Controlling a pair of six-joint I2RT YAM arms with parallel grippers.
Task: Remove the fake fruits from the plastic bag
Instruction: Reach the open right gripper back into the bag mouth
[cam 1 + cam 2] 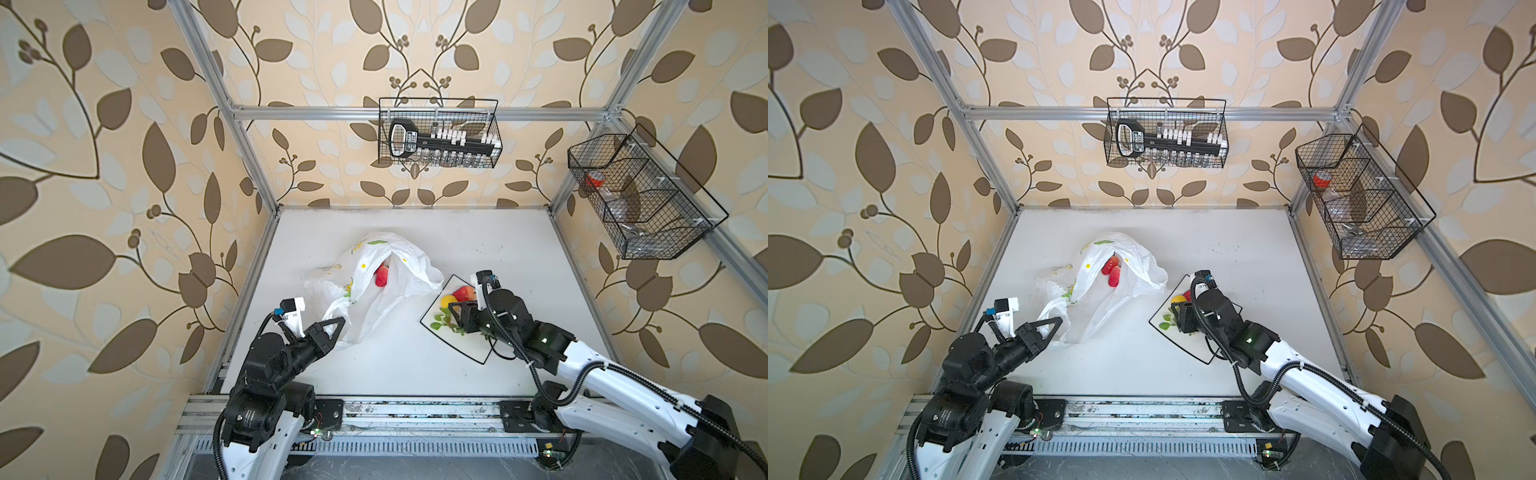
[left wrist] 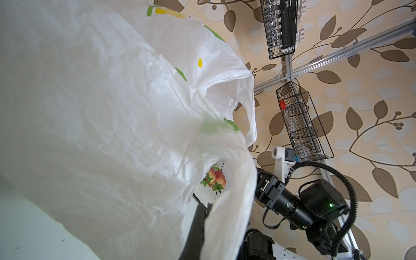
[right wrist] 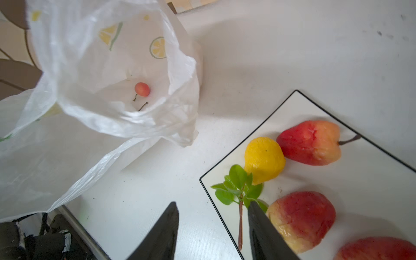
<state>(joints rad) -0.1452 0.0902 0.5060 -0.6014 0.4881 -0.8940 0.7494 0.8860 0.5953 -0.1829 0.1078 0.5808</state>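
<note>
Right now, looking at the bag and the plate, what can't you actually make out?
Fruit left in the plastic bag: in both top views folds hide all but the red fruits.
Plate: the right arm covers much of it in both top views.
One peach: cut off by the right wrist view's edge.
Left pincer grip: the bag wraps over its tips in the left wrist view.

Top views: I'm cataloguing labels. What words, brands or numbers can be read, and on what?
Nothing reads clearly.
Black rack in the back wire basket: white label, too blurred.
Left arm's base motor: white print, too small.
The plastic bag: lemon prints only, no words.
</note>
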